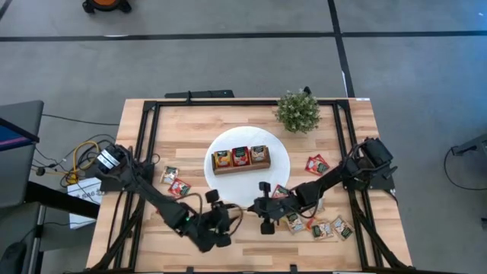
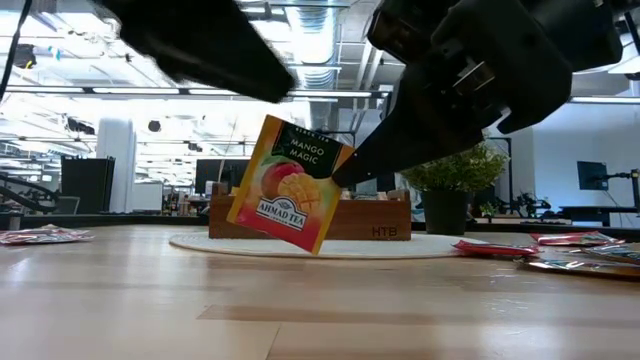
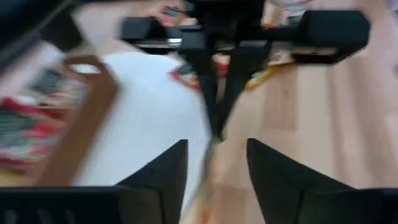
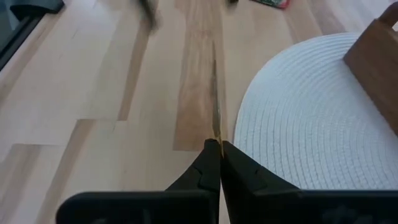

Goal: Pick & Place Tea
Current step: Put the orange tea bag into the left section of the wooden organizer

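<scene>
Right pincer (image 4: 214, 146) clamped on mango tea sachet (image 2: 288, 184) at frame centre (edge only); left pincer (image 3: 214, 163) wide. Carry level to wooden box (image 1: 240, 158), upper centre.

One wooden box (image 1: 240, 160), one plant (image 1: 298, 111), two arms

R claw (image 4: 214, 148) pinches thin sachet (image 4: 215, 93) edge-on, beside white mat (image 4: 298, 124) & wooden box (image 4: 378, 59).

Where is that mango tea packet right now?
The yellow-orange mango tea sachet hangs above the wooden table, pinched by the right pincer, just in front of the white round mat.
</scene>
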Robot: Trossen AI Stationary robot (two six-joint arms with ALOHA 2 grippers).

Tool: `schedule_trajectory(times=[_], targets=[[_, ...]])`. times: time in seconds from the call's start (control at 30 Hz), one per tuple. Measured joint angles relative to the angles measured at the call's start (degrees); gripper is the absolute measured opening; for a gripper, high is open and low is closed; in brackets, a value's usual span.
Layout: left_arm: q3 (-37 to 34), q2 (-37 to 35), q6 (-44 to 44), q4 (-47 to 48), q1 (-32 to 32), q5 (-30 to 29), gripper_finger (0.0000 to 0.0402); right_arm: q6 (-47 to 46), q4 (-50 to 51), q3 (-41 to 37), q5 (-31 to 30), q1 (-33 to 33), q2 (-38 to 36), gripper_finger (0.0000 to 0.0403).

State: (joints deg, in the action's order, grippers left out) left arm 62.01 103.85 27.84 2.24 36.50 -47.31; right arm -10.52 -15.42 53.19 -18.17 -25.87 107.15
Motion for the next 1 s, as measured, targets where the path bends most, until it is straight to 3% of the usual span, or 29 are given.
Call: schedule_trajectory(times=[0.13,0.27,0.57,0.67,0.8,1.0], targets=[[0.0,1.3,-0.1,-0.7,-3.6,7.9,0.0181,0.0,0.2,0.0,0.0,0.1,0.0,0.0],[0.0,1.7,-0.6,0.4,-5.5,9.4,0.0169,0.0,0.3,0.0,0.0,0.1,0.0,0.0],[0.0,2.3,-4.6,-0.6,-5.4,11.3,0.0044,0.1,0.4,0.0,0.1,0.0,0.0,0.0],[0.0,2.3,-5.8,-0.8,-5.1,10.2,0.0008,0.1,0.3,0.0,0.1,0.0,0.0,0.0],[0.0,2.1,-5.0,-0.2,-4.9,7.2,0.0002,-1.9,1.4,0.0,0.0,0.0,-0.1,0.0003],[-0.1,-4.5,5.1,16.1,-4.6,-1.6,0.0001,-4.4,8.3,-0.1,-1.3,0.1,-1.7,0.0048]])
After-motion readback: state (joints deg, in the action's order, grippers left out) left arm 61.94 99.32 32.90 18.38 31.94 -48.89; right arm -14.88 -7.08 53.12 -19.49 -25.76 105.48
